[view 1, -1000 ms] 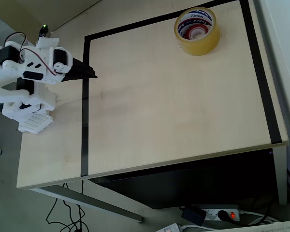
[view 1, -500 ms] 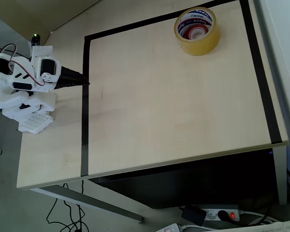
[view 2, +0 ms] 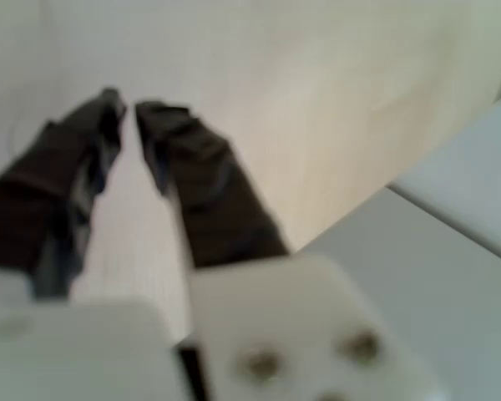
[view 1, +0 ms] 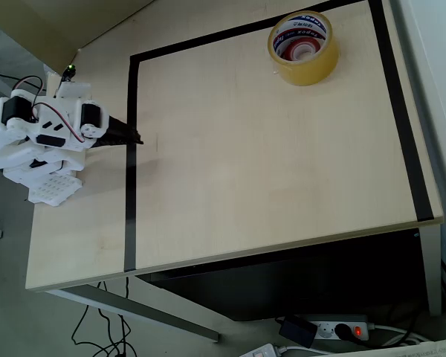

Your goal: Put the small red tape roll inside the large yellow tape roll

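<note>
The large yellow tape roll [view 1: 303, 47] stands on its flat side at the far right corner of the marked area in the overhead view. Inside its white printed core lies the small red tape roll [view 1: 302, 50], seen as a red-and-white ring. My gripper [view 1: 136, 139] is far away at the table's left, pointing right over the black tape line. In the wrist view my gripper [view 2: 127, 109] has its dark fingertips [view 2: 163, 125] almost touching, with nothing between them, above bare pale wood.
A black tape line [view 1: 131, 163] frames a rectangle on the pale wooden table [view 1: 267, 163]. My white arm base [view 1: 48, 175] sits at the left edge. The table's front edge [view 1: 230, 256] drops to a floor with a power strip [view 1: 334, 329].
My gripper pulled back to the left, then its tip slid down the picture along the left tape line. The two tape rolls have not moved.
</note>
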You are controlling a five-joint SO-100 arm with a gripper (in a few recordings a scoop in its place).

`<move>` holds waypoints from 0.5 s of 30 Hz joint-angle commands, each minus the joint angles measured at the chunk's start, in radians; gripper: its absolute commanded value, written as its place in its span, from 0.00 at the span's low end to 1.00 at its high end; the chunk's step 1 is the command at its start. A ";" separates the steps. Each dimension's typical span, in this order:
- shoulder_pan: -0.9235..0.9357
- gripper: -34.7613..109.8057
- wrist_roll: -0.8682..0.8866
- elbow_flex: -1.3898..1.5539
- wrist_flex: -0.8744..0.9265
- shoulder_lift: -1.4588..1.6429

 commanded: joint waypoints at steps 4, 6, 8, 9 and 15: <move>0.009 0.24 0.029 0.071 0.015 0.000; 0.005 0.24 0.029 0.071 0.038 0.000; 0.023 0.24 0.029 0.071 0.040 0.000; 0.034 0.24 0.029 0.072 0.040 0.000; 0.031 0.25 0.028 0.072 0.058 0.000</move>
